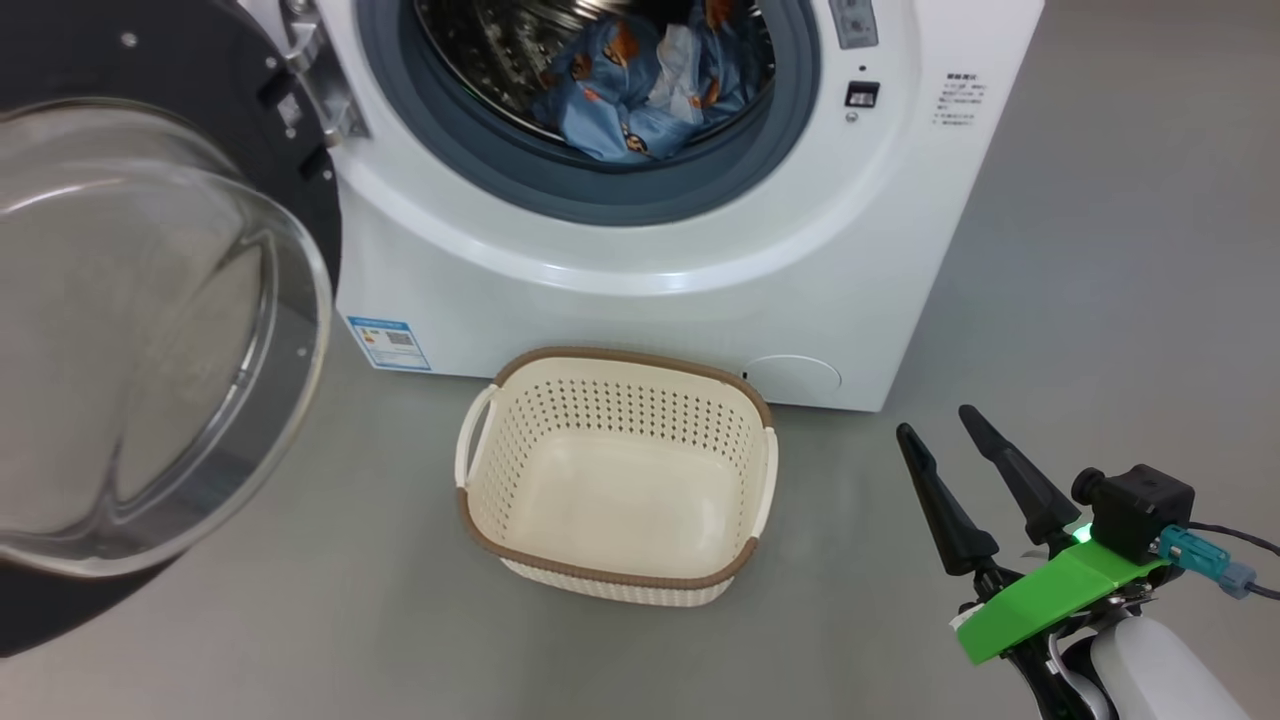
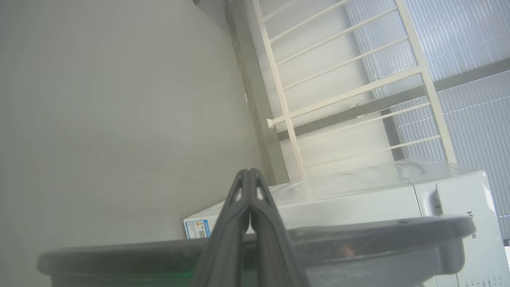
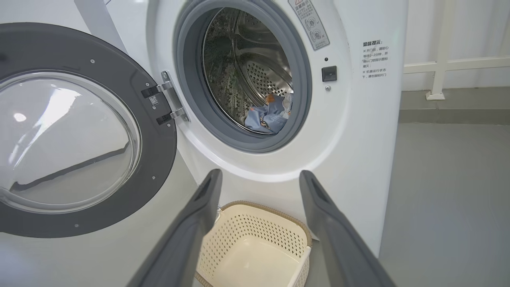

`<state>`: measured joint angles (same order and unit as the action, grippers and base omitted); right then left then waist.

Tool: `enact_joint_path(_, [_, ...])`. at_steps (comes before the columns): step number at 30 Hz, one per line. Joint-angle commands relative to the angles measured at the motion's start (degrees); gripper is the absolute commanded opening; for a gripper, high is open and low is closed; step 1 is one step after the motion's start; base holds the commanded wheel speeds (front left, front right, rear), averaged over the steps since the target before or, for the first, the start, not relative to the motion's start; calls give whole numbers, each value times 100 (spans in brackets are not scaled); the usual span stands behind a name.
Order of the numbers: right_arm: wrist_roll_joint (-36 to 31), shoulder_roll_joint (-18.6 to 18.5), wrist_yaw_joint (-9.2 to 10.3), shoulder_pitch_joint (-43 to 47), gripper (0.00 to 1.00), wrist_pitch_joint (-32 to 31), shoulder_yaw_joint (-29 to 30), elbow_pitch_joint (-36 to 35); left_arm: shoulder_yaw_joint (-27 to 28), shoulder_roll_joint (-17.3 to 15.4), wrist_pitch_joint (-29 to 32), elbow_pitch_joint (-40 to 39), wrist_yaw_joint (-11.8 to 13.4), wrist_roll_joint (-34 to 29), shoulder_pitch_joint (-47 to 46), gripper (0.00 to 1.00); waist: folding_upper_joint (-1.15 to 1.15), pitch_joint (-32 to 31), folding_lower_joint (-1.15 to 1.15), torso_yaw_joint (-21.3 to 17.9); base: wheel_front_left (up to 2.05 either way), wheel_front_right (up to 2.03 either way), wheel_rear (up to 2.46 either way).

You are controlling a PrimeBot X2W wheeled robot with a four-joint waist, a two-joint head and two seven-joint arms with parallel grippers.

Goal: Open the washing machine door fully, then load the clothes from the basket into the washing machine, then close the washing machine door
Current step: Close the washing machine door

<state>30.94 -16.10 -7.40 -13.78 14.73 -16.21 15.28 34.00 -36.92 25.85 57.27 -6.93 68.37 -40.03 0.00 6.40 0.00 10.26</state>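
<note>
Beyond and to the left of the right claw (image 1: 937, 420), the clothes (image 1: 640, 95) lie bunched low in the drum of the washing machine (image 1: 650, 290), blue pieces printed with orange-brown bears, behind the grey rubber ring (image 1: 600, 195). Further left of that claw the washing machine door (image 1: 150, 330) stands swung wide open on its metal hinge (image 1: 320, 90). The basket (image 1: 620, 405) sits on the floor (image 1: 1100, 250) just before the machine, between the door and the right claw, its bare bottom showing. The right claw is spread wide and grips nothing, fingers aimed at the machine. The left claw (image 2: 249, 172) is pressed together on nothing; the door's dark rim crosses close behind its fingers, whether touching I cannot tell, with a white railing (image 2: 350, 95) beyond.
</note>
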Motion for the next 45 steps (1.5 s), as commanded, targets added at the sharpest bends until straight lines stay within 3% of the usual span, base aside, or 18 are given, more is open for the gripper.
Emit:
enact_joint_path(1, [-34, 5, -9, 15, 100, 27, -87, -122, -54, -176, 204, -125, -55, 35, 110, 0, 0, -49, 0, 46, 0, 0, 0])
enact_joint_path(7, [13, 68, -9, 93, 100, 27, -103, -69, -308, -34, 1329, -598, -56, 318, 490, 0, 0, -265, 0, 180, 0, 0, 0])
enact_joint_path(19, [63, 242, -9, 249, 100, 27, -6, -66, -561, 343, 2716, -1814, -5, 756, 1108, 0, 0, -498, 0, 383, 0, 0, 0])
enact_joint_path(25, [64, 335, -9, 344, 100, 27, 52, -74, -662, 620, 3388, -2791, 296, 1033, 1460, 0, 0, -581, 0, 418, 0, 0, 0])
enact_joint_path(33, [70, 464, -9, 408, 100, 27, 123, -104, -832, 1157, 4029, -4279, 896, 1435, 1887, 0, 0, -633, 0, 377, 0, 0, 0])
enact_joint_path(39, [70, 515, -9, 424, 100, 27, 141, -118, -980, 1630, 4057, -5284, 1263, 1540, 2115, 0, 0, -644, 0, 229, 0, 0, 0])
enact_joint_path(45, [63, 504, -9, 403, 100, 27, 147, -126, -1155, 1969, 4050, -5858, 1478, 1584, 2222, 0, 0, -632, 0, 21, 0, 0, 0])
